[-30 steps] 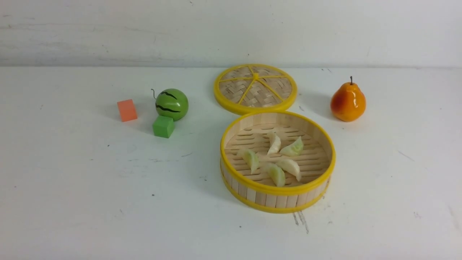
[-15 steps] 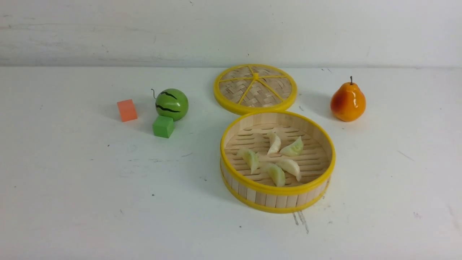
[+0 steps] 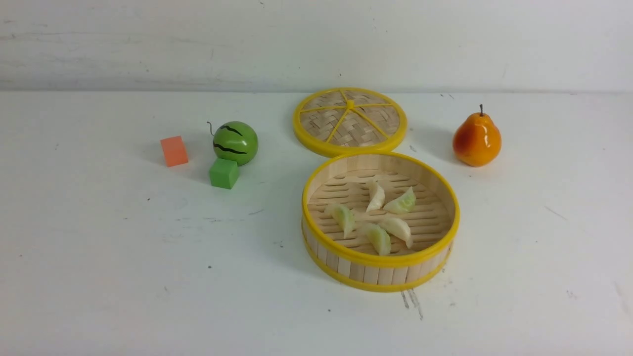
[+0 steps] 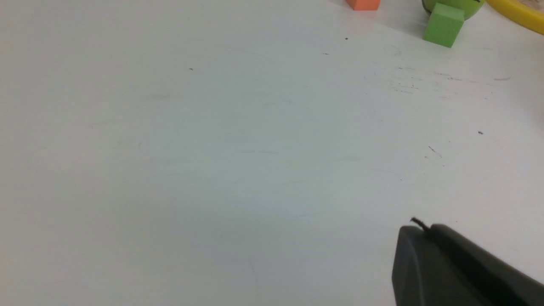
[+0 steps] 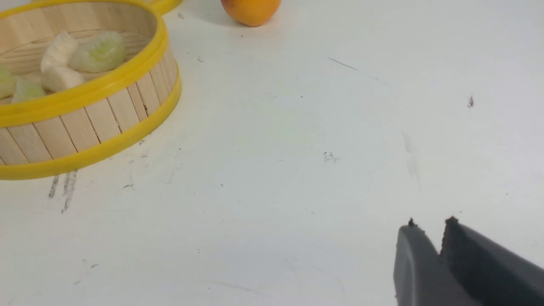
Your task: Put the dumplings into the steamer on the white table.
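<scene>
All five dumplings lie inside the steamer, well ahead of my right fingers, the nearer pair, nearly closed and empty, while my left fingers, pressed together on nothing, sit far off over bare surface.

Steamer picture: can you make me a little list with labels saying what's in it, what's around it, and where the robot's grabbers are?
steamer: open, on the table
dumplings: five, all inside steamer
lid: flat on table, just behind steamer
pear: upright, right of lid
melon: left of lid
green cube: in front of melon
orange cube: left of melon
left gripper: shut, empty, over bare table
right gripper: nearly shut, empty, off to steamer's side
</scene>
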